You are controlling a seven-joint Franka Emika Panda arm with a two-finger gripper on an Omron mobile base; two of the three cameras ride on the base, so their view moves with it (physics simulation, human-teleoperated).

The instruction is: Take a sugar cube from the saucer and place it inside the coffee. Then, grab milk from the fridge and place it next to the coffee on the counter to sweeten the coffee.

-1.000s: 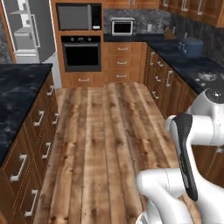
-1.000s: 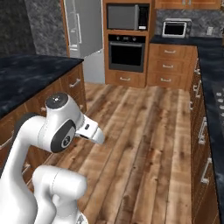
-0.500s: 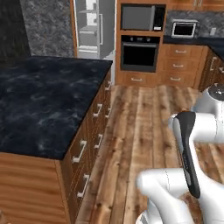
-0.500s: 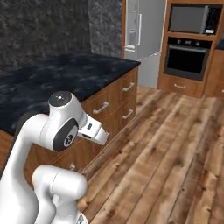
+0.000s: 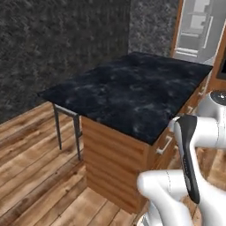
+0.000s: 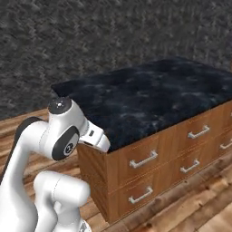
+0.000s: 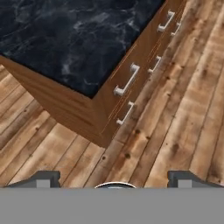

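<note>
Base swung left since the earlier frames so the oven wall has slid away, black-topped island (image 5: 132, 95) with silver-handled drawers (image 7: 127, 81) now ahead, fridge (image 5: 198, 31) at far right, gripper (image 7: 114, 176) spread wide, holding nothing, above wood floor (image 7: 175, 127)

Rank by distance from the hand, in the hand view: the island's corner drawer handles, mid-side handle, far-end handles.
1. Corner drawer handles, nearest the hand, at the island corner; the two too close to call.
2. Mid-side handle, farther along.
3. Far-end handles, top right.
</note>
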